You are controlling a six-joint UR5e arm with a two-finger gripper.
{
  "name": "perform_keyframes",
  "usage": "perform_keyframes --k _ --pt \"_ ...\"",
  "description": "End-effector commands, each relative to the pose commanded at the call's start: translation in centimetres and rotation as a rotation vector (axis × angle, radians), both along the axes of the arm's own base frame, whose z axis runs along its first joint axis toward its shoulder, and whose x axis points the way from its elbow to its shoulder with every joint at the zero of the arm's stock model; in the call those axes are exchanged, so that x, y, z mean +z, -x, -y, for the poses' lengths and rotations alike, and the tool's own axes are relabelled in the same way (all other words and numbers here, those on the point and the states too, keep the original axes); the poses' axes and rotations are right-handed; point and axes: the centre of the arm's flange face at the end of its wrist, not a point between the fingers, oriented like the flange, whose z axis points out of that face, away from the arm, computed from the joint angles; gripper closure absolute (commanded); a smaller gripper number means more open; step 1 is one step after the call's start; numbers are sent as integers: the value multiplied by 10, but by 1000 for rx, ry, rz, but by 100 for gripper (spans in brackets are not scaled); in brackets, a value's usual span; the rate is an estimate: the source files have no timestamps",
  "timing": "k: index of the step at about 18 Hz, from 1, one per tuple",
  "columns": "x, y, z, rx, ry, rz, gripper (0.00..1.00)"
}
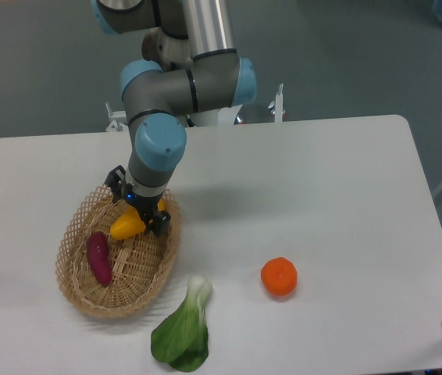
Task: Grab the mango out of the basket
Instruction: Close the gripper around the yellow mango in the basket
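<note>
While the end effector [138,207] hangs low over the basket [80,293], the mango [126,226] lies inside it, in the upper half, with its near end poking out from under the black fingers. The middle of the mango is hidden by the end effector. The fingers are spread apart, but I cannot tell if they touch the mango yet.

The purple sweet potato [98,257] lies in the basket too, just beside the mango on the left. It should be left alone.

I think the step now is getting the fingers down around the mango. To do it well, the fingers should go one on each long side of the fruit, near its fat middle, not at the thin tip. The mango looks smooth, so it could slip or roll if pinched at the end. The arm should go down slowly and not push into the woven bottom. The squeeze should be soft but firm. Then it should lift straight up, clear of the basket rim.
</note>
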Motion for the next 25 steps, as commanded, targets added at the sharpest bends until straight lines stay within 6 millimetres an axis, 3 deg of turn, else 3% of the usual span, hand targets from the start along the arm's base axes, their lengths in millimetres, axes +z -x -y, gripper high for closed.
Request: perform_keyframes --k 10,12,15,19,25 --pt "-16 -9 -2 19 34 2 0" --pt "-17 -8 0 17 49 -21 10" --pt "-16 -12 -1 3 67 -53 35" --pt "-2 -11 -4 43 54 -66 61" --pt "25 -3 -10 59 5 -85 66"
